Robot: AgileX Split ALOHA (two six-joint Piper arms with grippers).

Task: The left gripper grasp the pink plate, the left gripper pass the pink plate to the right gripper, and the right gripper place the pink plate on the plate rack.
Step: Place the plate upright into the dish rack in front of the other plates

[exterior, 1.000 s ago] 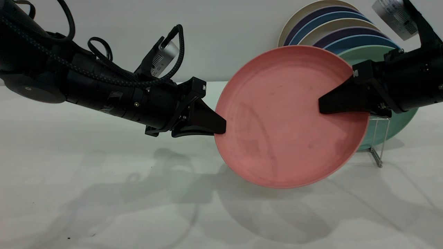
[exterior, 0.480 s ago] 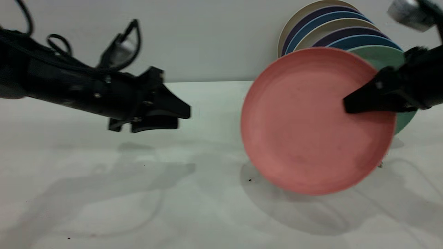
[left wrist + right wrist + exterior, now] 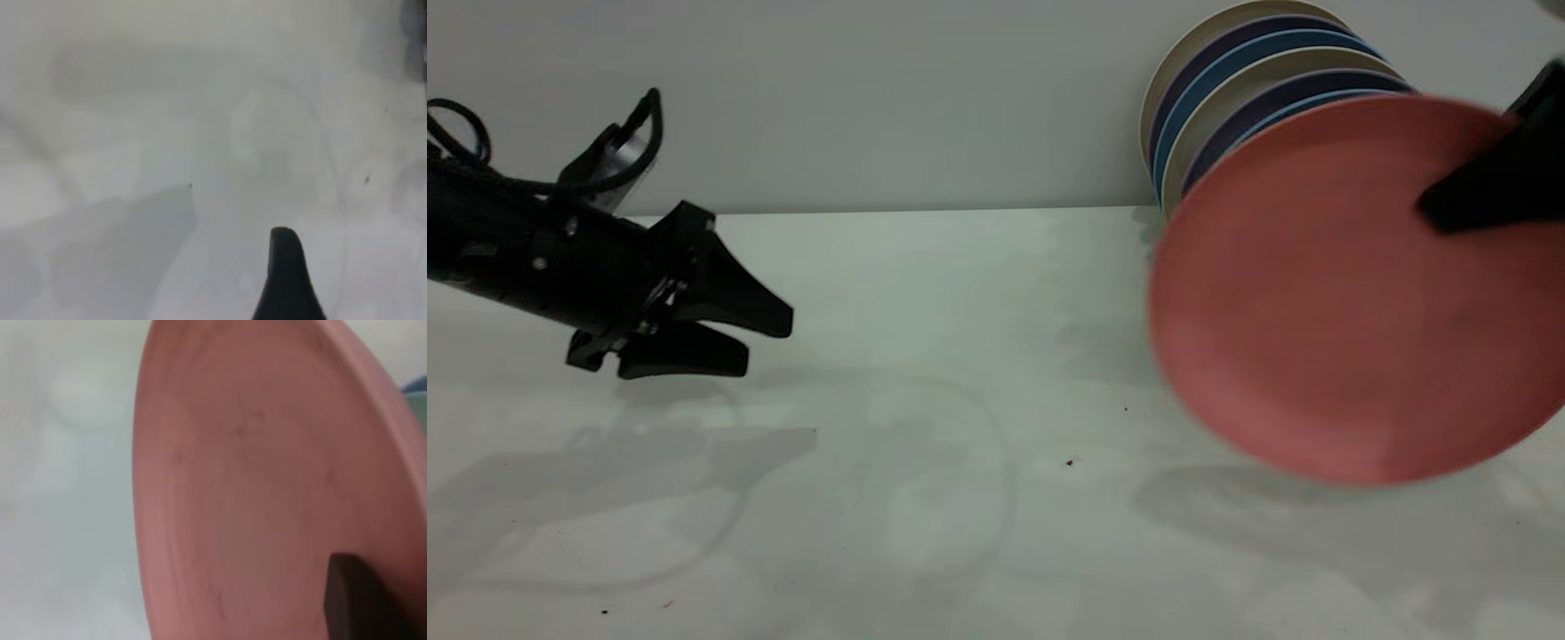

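The pink plate is held up on edge above the table at the right, in front of the standing plates. My right gripper is shut on its upper right rim; one dark jaw lies over the plate's face and the other is hidden behind it. In the right wrist view the plate fills the picture, with one fingertip on it. My left gripper is open and empty at the far left, low over the table. The left wrist view shows one fingertip over bare table. The plate rack is hidden behind the pink plate.
A row of cream, purple and blue plates stands upright against the back wall, just behind the pink plate. A sliver of a greenish plate shows past the pink rim. The white table has a few dark specks.
The left gripper let go of the pink plate and drew back to the left, open. The right gripper carried the plate to the right and upward, toward the standing plates.
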